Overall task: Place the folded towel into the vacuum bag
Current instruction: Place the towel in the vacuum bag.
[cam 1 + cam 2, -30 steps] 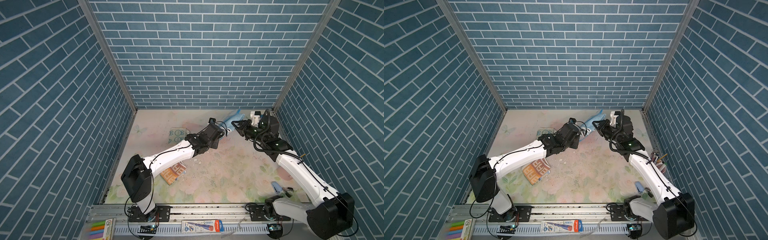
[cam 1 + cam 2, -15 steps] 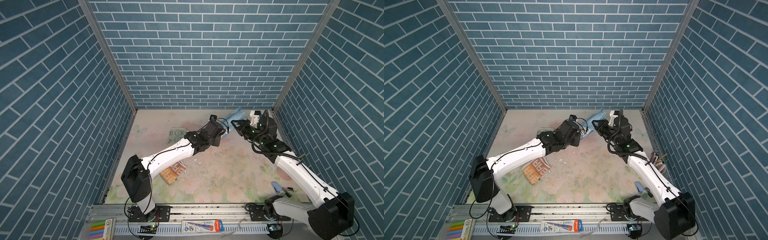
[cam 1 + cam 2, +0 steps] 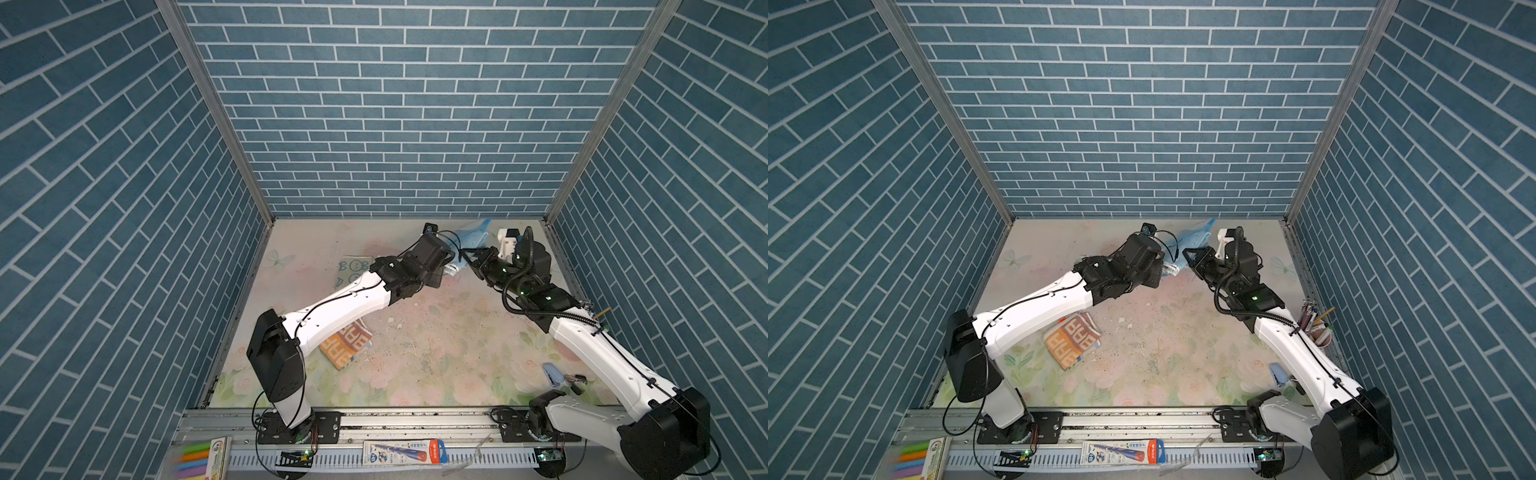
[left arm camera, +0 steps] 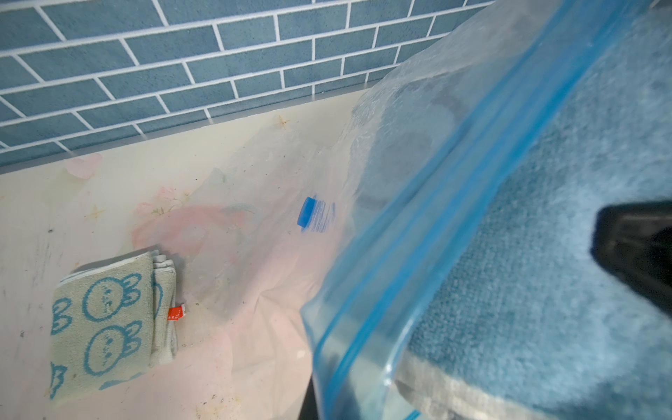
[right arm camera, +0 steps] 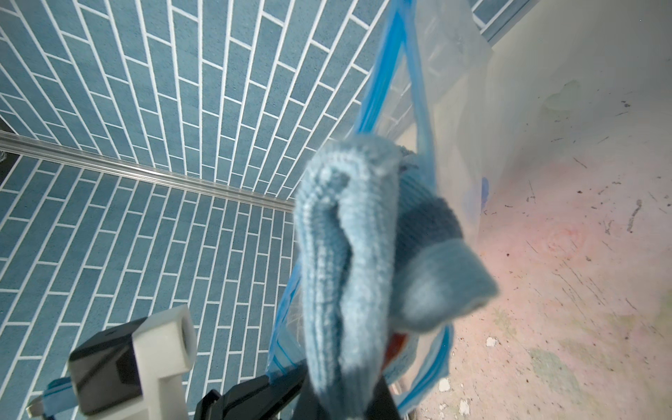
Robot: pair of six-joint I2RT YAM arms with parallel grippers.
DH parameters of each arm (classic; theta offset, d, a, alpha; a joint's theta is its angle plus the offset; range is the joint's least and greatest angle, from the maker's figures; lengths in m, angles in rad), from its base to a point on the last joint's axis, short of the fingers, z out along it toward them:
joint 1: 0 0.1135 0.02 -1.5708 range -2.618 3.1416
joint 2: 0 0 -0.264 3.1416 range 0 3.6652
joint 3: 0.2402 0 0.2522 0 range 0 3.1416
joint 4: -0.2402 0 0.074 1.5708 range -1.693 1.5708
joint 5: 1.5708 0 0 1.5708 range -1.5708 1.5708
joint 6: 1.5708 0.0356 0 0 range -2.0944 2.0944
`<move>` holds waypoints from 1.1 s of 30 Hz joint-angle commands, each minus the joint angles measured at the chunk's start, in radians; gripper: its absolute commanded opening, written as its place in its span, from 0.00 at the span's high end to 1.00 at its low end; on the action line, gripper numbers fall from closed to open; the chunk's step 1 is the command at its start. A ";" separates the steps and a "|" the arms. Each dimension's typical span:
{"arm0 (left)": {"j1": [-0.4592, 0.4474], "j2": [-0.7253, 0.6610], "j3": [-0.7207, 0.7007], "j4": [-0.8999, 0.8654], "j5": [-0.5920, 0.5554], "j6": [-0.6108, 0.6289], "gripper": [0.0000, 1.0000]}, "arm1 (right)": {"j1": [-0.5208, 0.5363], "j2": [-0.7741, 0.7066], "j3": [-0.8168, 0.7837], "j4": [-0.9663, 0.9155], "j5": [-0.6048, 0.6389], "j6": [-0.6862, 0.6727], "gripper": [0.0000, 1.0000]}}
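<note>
Step in hand: insertion, with the towel at the bag mouth and not yet seated.
Left pincer [image 3: 452, 261]: clenched; judged to grip the rim of the vacuum bag [image 4: 400, 127], which hangs lifted from it.
Right pincer [image 3: 473, 254]: grasping the near end of the blue towel [image 5: 345, 254], which projects forward from its jaws.
Towel location: between the two pincers, directly ahead of the right one. Its far end meets the zip strip [image 4: 418, 218]; how deep it sits inside cannot be told.
Bag location: the mouth is at the left pincer, and the body trails away from both pincers down to the desk [image 3: 436, 353]. The valve cap [image 4: 307, 217] lies beyond the left pincer.
Method advised: hold the mouth taut and wide. Drive the towel along the bag's length, not across the strip. Release only once the whole bundle is past the strip.
Risk: a loose fold may catch on the rim, or the film may collapse against the towel.
Bag material: thin clear film, wrinkled and limp, with stiffer blue ridged strip lines and a round hard cap.
Towel material: soft looped terry, thick, rolled into a rounded bundle with a paler hem.
Other items: a green bunny-print towel [image 4: 102, 320] and an orange patterned towel [image 3: 1073, 340] lie flat on the desk, well apart from both pincers.
</note>
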 commanded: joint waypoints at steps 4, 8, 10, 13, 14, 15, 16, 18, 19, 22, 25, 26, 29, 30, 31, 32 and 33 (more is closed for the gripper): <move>-0.008 -0.018 0.003 -0.010 -0.042 0.034 1.00 | 0.004 -0.004 0.049 -0.061 0.023 -0.011 0.64; -0.008 -0.017 0.010 -0.005 -0.040 0.042 1.00 | 0.003 -0.015 0.068 -0.114 0.047 -0.039 0.55; -0.008 -0.013 0.013 -0.003 -0.035 0.044 1.00 | 0.000 -0.016 0.079 -0.136 0.056 -0.051 0.52; -0.008 -0.013 0.014 -0.001 -0.030 0.045 1.00 | -0.003 -0.018 0.097 -0.174 0.073 -0.073 0.49; -0.009 -0.014 0.015 -0.001 -0.029 0.044 1.00 | -0.004 -0.017 0.100 -0.183 0.078 -0.076 0.48; -0.008 -0.017 0.016 0.001 -0.029 0.045 1.00 | -0.006 -0.017 0.103 -0.190 0.080 -0.077 0.48; -0.008 -0.018 0.016 0.000 -0.029 0.045 1.00 | -0.008 -0.016 0.105 -0.188 0.079 -0.078 0.48; -0.008 -0.019 0.017 0.001 -0.029 0.046 1.00 | -0.012 -0.010 0.112 -0.189 0.073 -0.082 0.48; -0.008 -0.021 0.018 0.002 -0.029 0.046 1.00 | -0.013 -0.008 0.116 -0.190 0.069 -0.083 0.47; -0.008 -0.024 0.018 0.004 -0.023 0.046 1.00 | -0.016 0.008 0.136 -0.199 0.051 -0.092 0.47; -0.008 -0.024 0.021 0.006 -0.018 0.045 1.00 | -0.017 0.031 0.157 -0.216 0.043 -0.095 0.56; -0.008 -0.025 0.022 0.008 -0.016 0.043 1.00 | -0.017 0.042 0.161 -0.216 0.038 -0.093 0.59; -0.008 -0.024 0.022 0.014 -0.014 0.038 1.00 | -0.016 0.067 0.167 -0.209 0.014 -0.080 0.69; -0.008 -0.023 0.024 0.016 -0.011 0.034 1.00 | -0.016 0.073 0.165 -0.205 0.010 -0.074 0.72; -0.008 -0.022 0.022 0.015 -0.010 0.030 1.00 | -0.013 0.079 0.163 -0.201 0.007 -0.071 0.74; -0.008 -0.022 0.020 0.018 -0.006 0.025 1.00 | -0.013 0.082 0.160 -0.196 0.003 -0.067 0.76; -0.008 -0.021 0.020 0.020 -0.002 0.021 1.00 | -0.011 0.086 0.158 -0.193 0.001 -0.064 0.76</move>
